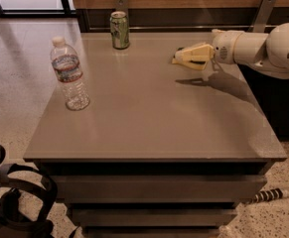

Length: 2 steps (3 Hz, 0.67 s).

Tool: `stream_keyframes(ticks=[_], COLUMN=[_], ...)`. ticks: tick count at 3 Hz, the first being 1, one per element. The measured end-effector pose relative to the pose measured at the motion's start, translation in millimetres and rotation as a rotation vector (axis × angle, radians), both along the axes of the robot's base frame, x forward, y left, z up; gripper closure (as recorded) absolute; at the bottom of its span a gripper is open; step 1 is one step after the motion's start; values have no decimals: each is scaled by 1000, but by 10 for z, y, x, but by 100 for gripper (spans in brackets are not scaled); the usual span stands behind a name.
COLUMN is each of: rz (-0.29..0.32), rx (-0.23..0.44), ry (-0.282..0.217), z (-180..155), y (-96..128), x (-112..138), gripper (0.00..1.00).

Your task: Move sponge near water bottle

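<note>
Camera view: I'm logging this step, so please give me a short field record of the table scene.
hand: low over the table's far right part, at the sponge
sponge: mostly hidden by the hand, only a dark edge shows
water bottle: upright near the left edge, far from the sponge
green can: upright at the far edge
table: grey top
task: not yet done
</note>
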<state>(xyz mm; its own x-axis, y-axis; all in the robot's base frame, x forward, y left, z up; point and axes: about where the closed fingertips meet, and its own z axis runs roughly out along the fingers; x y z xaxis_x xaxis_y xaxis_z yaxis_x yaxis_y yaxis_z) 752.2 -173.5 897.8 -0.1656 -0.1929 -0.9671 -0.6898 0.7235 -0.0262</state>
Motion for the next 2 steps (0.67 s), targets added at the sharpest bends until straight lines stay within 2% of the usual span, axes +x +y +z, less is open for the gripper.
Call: stream_keyframes(ticks=[1, 2], rz=[-18, -47], rx=[18, -21], ry=[9, 30], z=[-158, -269], y=[-25, -168], x=[164, 218], gripper=[0, 0])
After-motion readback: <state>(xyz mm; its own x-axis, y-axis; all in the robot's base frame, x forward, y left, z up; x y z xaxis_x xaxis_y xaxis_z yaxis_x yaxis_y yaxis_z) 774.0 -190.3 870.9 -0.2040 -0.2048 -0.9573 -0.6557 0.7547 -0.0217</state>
